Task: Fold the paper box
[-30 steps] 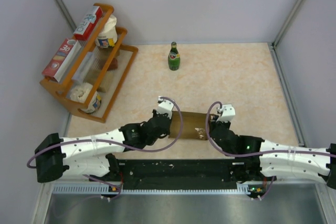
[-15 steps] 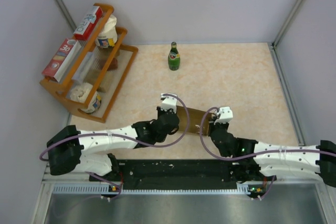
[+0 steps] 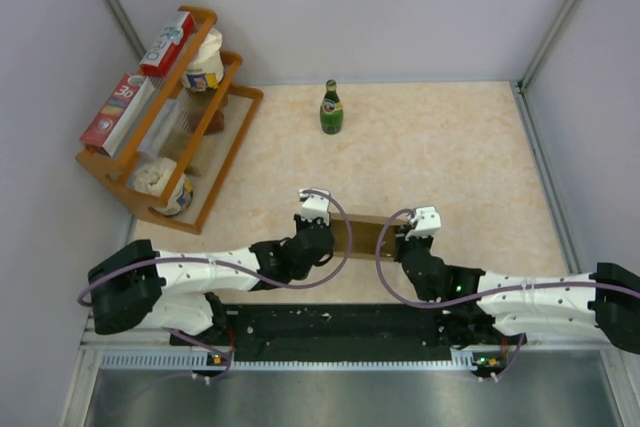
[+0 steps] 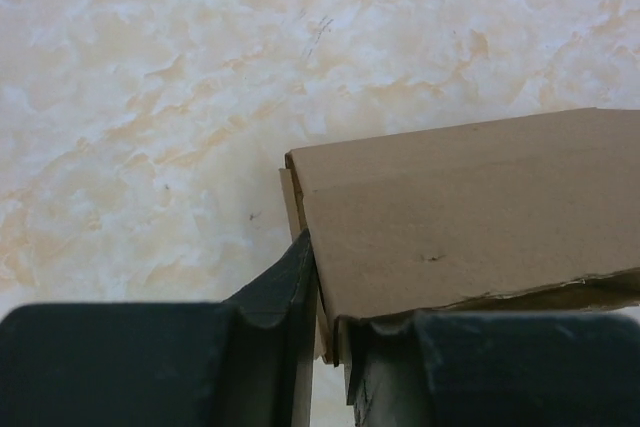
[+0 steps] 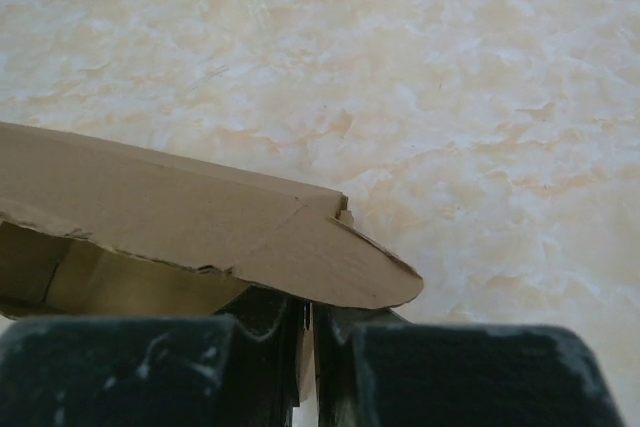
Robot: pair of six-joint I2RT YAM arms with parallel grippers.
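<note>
The paper box (image 3: 362, 237) is plain brown cardboard, held between my two arms above the marbled table near its front edge. My left gripper (image 3: 322, 237) is starting to open at its left end; in the left wrist view the fingers (image 4: 300, 297) straddle a thin cardboard edge of the box (image 4: 470, 217). My right gripper (image 3: 400, 243) is shut on its right end; in the right wrist view the jaws (image 5: 308, 332) clamp a thin wall under a rounded flap of the box (image 5: 330, 257). Only the ends of the box are hidden by the wrists in the top view.
A green glass bottle (image 3: 331, 108) stands at the back centre. A wooden rack (image 3: 165, 137) at the left holds red-and-white printed boxes (image 3: 166, 43) and jars. A black rail (image 3: 340, 322) runs along the near edge. Grey walls enclose the table.
The box has turned, so it looks narrower and more edge-on from above. The right grip has stayed shut, while the left has begun to open.
</note>
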